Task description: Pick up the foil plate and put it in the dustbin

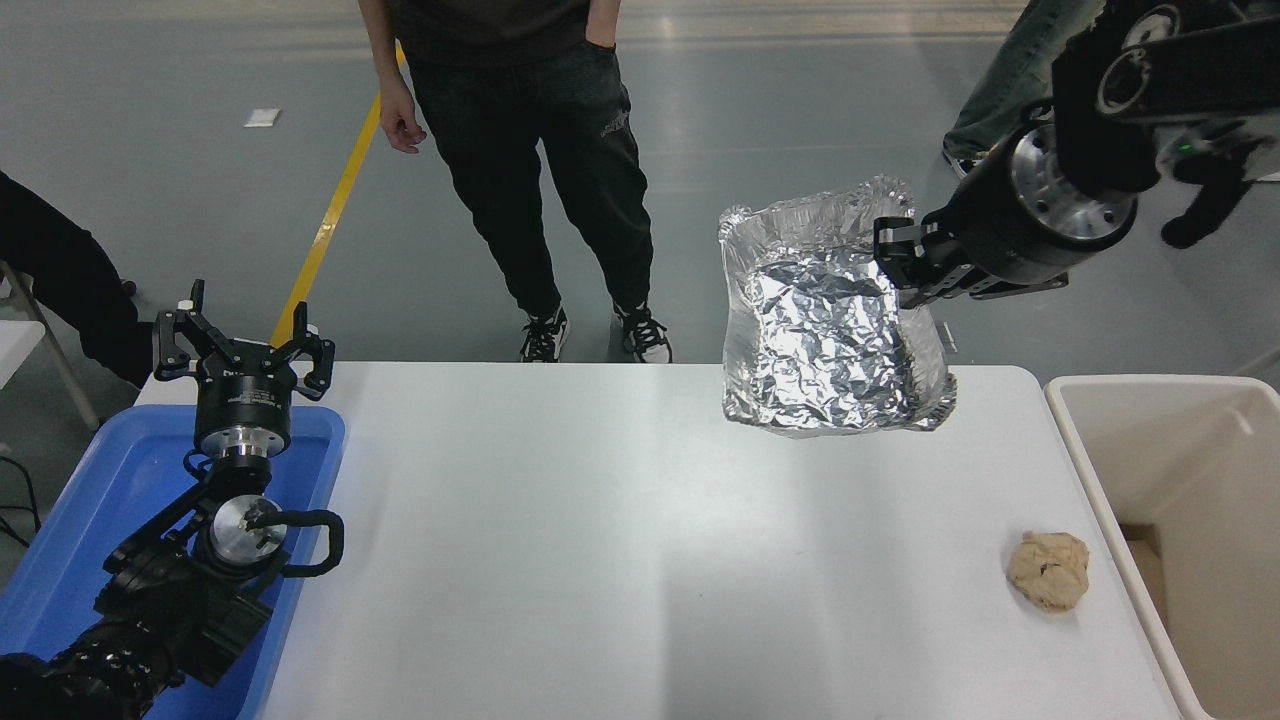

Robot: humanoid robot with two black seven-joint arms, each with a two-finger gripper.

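The foil plate is a shiny crinkled silver tray, hanging in the air high above the table's far right part. My right gripper is shut on its right rim and holds it tilted, with its inside facing the camera. The dustbin is a cream plastic bin off the table's right edge, below and to the right of the plate. My left gripper is open and parked at the lower left over the blue tray.
A bright blue tray sits at the table's left edge under my left arm. A crumpled tan paper ball lies near the table's right edge, next to the dustbin. A person stands at the far side; another person's legs show at the top right.
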